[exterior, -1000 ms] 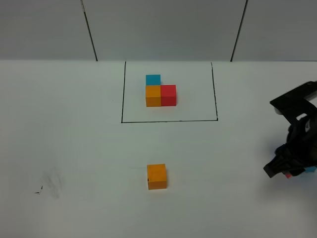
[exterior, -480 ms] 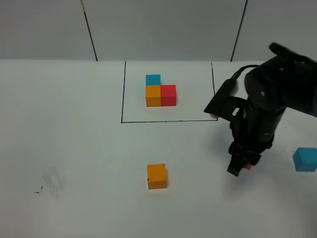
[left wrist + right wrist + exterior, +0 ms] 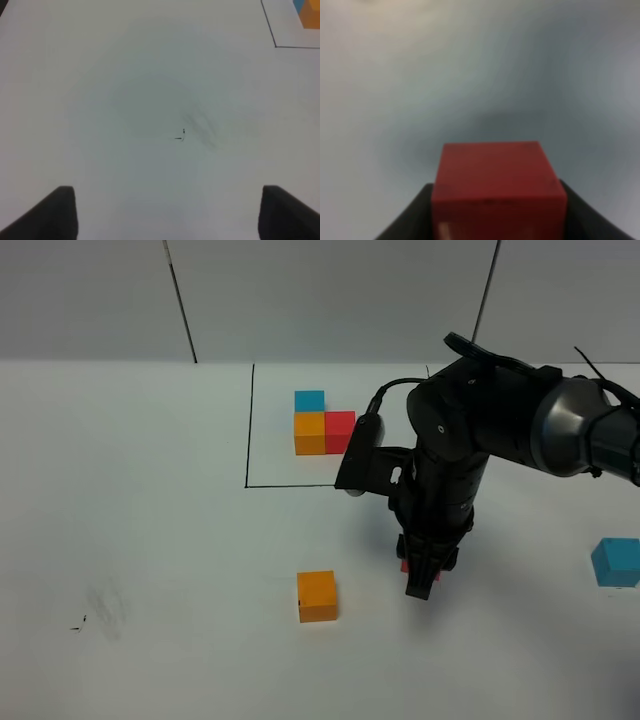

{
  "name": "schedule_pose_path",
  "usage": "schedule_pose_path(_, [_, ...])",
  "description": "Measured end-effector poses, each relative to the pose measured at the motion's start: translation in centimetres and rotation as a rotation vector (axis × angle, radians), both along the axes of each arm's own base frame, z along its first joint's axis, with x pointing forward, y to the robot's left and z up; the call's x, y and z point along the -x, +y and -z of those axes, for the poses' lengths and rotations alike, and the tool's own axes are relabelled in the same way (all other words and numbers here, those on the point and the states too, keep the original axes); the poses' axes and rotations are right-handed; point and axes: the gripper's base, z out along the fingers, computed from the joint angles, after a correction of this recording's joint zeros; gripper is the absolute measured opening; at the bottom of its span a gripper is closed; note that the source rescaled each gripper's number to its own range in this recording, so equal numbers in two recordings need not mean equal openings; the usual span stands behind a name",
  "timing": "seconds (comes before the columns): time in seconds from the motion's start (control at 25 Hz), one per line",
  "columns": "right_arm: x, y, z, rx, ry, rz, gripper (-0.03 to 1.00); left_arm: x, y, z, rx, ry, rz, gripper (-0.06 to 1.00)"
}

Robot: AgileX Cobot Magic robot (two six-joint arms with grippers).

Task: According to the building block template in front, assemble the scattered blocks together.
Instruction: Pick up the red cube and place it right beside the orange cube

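The template [image 3: 325, 425] is a blue, orange and red cube trio inside a black drawn outline at the back. The loose orange block [image 3: 317, 596] sits on the table in front of it. My right gripper [image 3: 420, 578] is shut on the loose red block [image 3: 497, 190], to the right of the orange block; in the exterior view only a sliver of red [image 3: 405, 566] shows. The loose light blue block [image 3: 616, 562] lies at the far right. My left gripper [image 3: 167, 212] is open over bare table; only its fingertips [image 3: 60, 207] show.
A grey smudge with a small black mark [image 3: 105, 608] is on the table at the front left, also in the left wrist view [image 3: 182, 135]. A grey panelled wall stands behind the table.
My right arm has swung left from the right edge toward the orange block, carrying the red block. The light blue block came into view where it was left.
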Motion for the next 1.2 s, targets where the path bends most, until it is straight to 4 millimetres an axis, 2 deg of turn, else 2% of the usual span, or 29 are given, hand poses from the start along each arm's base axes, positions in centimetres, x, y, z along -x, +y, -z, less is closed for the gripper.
schedule_pose_path(0.28, [0.4, 1.6, 0.0, -0.043, -0.035, -0.132, 0.00, 0.0, 0.0, 0.0, 0.000, 0.000, 0.000, 0.63])
schedule_pose_path(0.6, [0.5, 3.0, 1.8, -0.036, 0.007, -0.209, 0.00, 0.0, 0.0, 0.0, 0.000, 0.000, 0.000, 0.63])
schedule_pose_path(0.76, [0.5, 4.2, 1.7, -0.043, 0.000, -0.255, 0.00, 0.0, 0.0, 0.0, 0.000, 0.000, 0.000, 0.63])
schedule_pose_path(1.2, [1.0, 5.1, 2.4, -0.047, 0.018, -0.289, 0.00, 0.0, 0.0, 0.0, -0.001, 0.000, 0.000, 0.63])
